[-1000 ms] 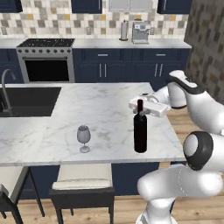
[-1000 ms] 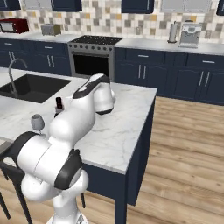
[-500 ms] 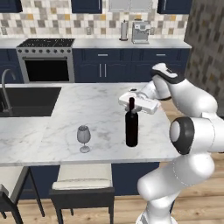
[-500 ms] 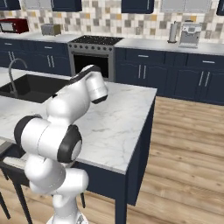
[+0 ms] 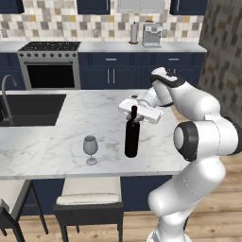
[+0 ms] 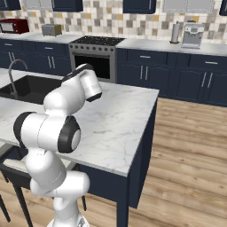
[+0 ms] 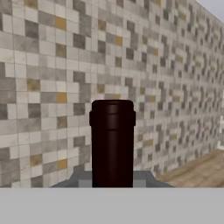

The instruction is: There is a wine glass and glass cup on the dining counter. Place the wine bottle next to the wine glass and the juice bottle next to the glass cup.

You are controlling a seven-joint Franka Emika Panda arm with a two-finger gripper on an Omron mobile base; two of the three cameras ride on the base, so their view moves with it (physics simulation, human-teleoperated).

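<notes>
The tall, thin, almost black wine bottle (image 5: 132, 137) with the dark red cap is held straight up just over the long white marble dining counter (image 5: 71, 142). The gripper (image 5: 134, 112) pinches its neck. The small clear wine glass (image 5: 90, 149) with a stem is just to its left, not touching. I think the arm should keep the bottle straight, slide it a little closer, stop before it bumps the glass, then let go softly.
</notes>
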